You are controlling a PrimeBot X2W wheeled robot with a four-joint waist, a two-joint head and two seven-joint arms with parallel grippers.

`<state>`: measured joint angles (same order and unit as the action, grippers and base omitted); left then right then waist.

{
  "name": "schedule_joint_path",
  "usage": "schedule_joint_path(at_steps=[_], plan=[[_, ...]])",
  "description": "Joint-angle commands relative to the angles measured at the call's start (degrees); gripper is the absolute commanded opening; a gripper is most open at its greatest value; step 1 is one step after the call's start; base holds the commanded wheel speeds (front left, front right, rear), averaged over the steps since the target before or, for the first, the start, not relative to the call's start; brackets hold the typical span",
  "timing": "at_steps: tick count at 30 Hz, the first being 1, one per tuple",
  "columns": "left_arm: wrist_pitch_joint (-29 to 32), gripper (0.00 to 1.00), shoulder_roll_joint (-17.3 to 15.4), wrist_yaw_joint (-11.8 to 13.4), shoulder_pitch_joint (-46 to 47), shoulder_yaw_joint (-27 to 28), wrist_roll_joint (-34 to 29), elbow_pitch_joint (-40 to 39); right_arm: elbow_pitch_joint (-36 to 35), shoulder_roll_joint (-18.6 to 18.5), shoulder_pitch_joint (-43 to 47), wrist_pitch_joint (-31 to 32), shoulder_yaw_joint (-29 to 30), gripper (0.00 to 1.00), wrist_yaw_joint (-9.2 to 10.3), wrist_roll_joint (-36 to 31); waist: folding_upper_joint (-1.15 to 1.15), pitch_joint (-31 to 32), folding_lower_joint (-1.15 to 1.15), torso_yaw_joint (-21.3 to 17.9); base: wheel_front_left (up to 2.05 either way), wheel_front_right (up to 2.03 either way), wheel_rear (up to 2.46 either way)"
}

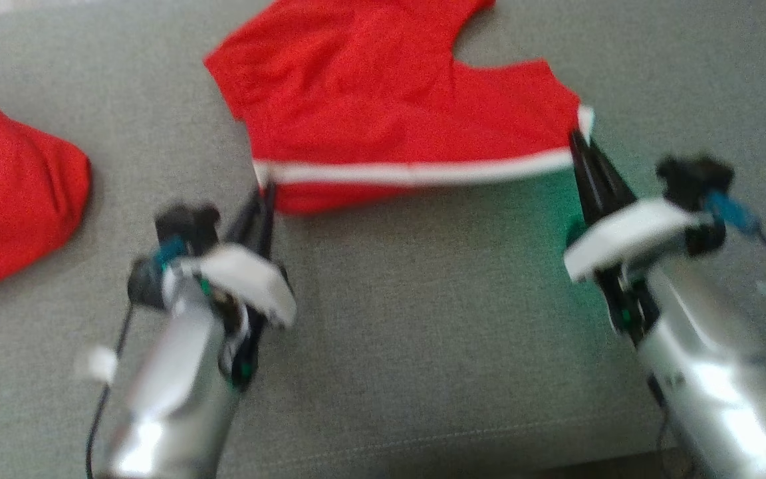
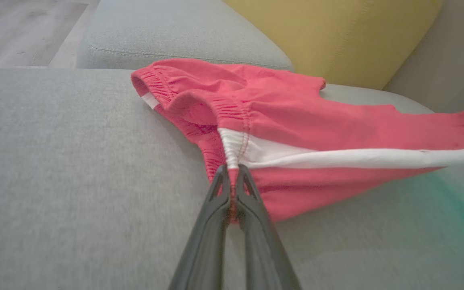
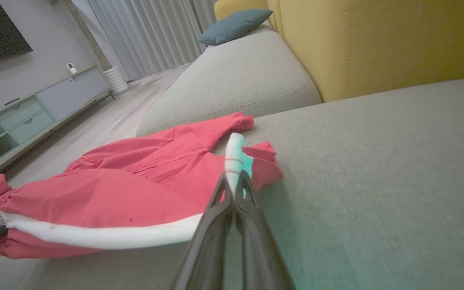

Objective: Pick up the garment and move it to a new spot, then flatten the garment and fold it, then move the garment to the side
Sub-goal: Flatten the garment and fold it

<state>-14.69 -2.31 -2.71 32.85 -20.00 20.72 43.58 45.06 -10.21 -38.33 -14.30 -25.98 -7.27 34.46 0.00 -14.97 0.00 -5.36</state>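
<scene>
L gripper (image 1: 264,191) & R gripper (image 1: 578,141) each pinch red garment (image 1: 389,100) at white stripe (image 1: 416,174) ends, stretched betw. them over grey cushion (image 1: 423,319); prob. partly lifted, view blurry.

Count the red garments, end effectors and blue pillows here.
Red garments: 2 (striped garment, plain garment)
End effectors: 2 (left end effector, right end effector)
Blue pillows: 1 (blue pillow)
Total: 5

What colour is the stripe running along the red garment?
White stripe on the garment; shows best in the left wrist view.
</scene>
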Motion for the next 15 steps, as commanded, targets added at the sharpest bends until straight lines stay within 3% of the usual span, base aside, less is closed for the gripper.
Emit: schedule_joint_path(at_steps=[1, 5, 9, 15], plan=[[-0.30, 0.00, -1.51, 0.19, -2.35, 1.22, -1.18, -5.06, -4.52, -0.64, 3.85, -0.68, 0.96, 0.00, -0.22, -1.05, 0.00, 1.59, 0.00, 0.33, 0.00, 0.00, 0.00], [-0.30, 0.00, -2.85, 0.43, -12.64, 0.86, -3.12, -15.02, -13.79, -1.92, 15.18, -0.69, 6.29, 0.00, -0.22, -4.07, 0.00, 3.78, 0.00, 0.71, 0.00, 0.00, 0.00], [-0.30, 0.00, -3.83, 3.21, -22.24, 0.63, -4.38, -24.54, -23.82, -1.70, 26.16, 1.36, 11.91, 0.00, -0.22, -8.68, 0.00, 5.74, 0.00, 1.11, 0.00, 0.00, 0.00], [4.00, 0.00, -5.28, 7.13, -33.08, -0.38, -4.92, -38.62, -44.14, 3.09, 41.75, 12.01, 20.19, 0.00, -0.22, -16.76, 0.00, 7.46, 0.00, 2.08, 0.00, 0.00, 0.00]])
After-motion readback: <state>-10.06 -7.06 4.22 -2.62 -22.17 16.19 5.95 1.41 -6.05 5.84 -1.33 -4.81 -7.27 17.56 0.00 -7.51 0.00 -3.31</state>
